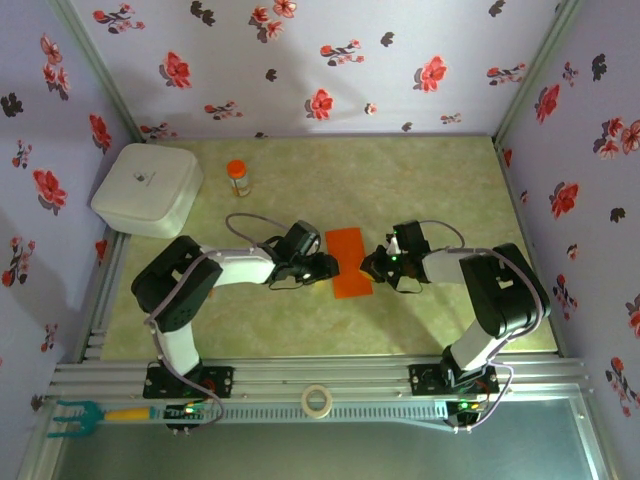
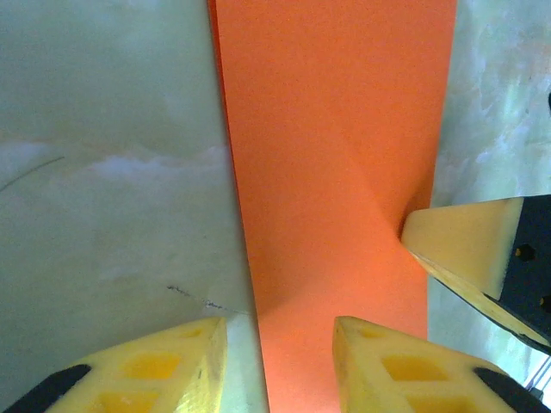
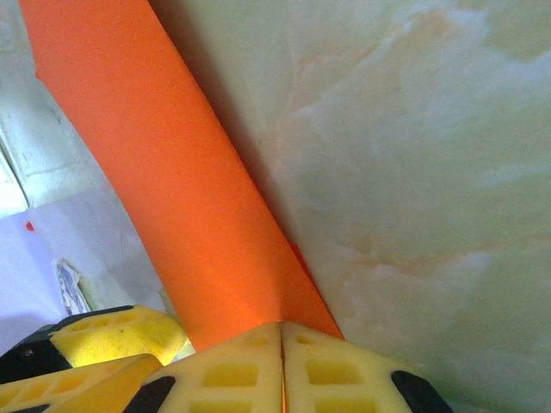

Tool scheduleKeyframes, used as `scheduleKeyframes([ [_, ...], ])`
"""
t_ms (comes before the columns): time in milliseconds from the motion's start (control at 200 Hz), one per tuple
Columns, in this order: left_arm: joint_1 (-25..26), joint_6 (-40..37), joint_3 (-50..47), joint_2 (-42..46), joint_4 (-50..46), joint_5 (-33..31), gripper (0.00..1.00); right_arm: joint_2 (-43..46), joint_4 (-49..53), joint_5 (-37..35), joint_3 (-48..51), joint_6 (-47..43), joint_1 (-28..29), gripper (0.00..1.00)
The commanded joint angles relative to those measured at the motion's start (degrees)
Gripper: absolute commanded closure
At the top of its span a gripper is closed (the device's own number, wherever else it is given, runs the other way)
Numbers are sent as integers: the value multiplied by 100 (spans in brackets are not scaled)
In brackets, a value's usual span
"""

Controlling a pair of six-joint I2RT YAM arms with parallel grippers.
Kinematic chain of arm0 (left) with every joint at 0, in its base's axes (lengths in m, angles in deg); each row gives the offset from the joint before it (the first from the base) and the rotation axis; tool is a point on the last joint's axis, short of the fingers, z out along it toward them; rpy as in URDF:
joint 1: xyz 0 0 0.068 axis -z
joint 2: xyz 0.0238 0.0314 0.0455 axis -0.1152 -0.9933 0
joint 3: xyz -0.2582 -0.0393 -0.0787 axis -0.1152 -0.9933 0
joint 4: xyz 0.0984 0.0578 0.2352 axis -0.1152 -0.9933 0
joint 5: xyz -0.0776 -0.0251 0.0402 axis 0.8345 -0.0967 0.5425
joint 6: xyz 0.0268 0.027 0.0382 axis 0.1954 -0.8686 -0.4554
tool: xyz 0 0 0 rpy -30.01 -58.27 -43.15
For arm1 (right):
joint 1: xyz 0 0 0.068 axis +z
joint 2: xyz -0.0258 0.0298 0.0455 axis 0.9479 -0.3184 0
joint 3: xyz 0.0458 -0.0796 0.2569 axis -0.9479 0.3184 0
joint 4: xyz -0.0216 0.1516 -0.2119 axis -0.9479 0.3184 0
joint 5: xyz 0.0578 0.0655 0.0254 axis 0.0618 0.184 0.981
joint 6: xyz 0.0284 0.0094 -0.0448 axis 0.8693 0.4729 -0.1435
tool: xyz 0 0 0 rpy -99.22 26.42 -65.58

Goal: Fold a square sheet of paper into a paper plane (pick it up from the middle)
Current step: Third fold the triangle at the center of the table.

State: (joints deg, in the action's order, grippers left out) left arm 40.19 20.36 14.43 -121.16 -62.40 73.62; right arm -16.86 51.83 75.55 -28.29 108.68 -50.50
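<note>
The square sheet of paper [image 1: 350, 262] lies at mid-table as a bright orange upright rectangle, longer than it is wide. My left gripper [image 1: 325, 268] is at its left edge, open. In the left wrist view the paper [image 2: 336, 172] runs up the middle, and the left gripper [image 2: 280, 331] straddles its left edge, one finger over the paper and one over the table. My right gripper [image 1: 375, 265] is at the right edge. Seen from the right wrist, the right gripper [image 3: 281, 327] is shut on the paper [image 3: 172, 172], which rises in a curl from the table.
A white lidded box [image 1: 148, 188] sits at the back left with a small orange-capped bottle [image 1: 238, 177] beside it. A tape roll [image 1: 317, 400] and a teal fork-like tool [image 1: 85, 413] lie on the front rail. Flowered walls enclose three sides.
</note>
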Motion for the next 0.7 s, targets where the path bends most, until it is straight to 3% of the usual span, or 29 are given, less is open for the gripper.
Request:
scheduleKeyframes([
  [0, -49, 106, 128, -178, 179, 151, 64, -161, 511, -376, 213, 18, -18, 91],
  [455, -64, 171, 100, -217, 375, 255, 74, -154, 507, -353, 216, 13, -17, 91],
  [695, -102, 189, -37, 66, 413, 135, 73, -156, 503, -361, 225, 3, -11, 92],
])
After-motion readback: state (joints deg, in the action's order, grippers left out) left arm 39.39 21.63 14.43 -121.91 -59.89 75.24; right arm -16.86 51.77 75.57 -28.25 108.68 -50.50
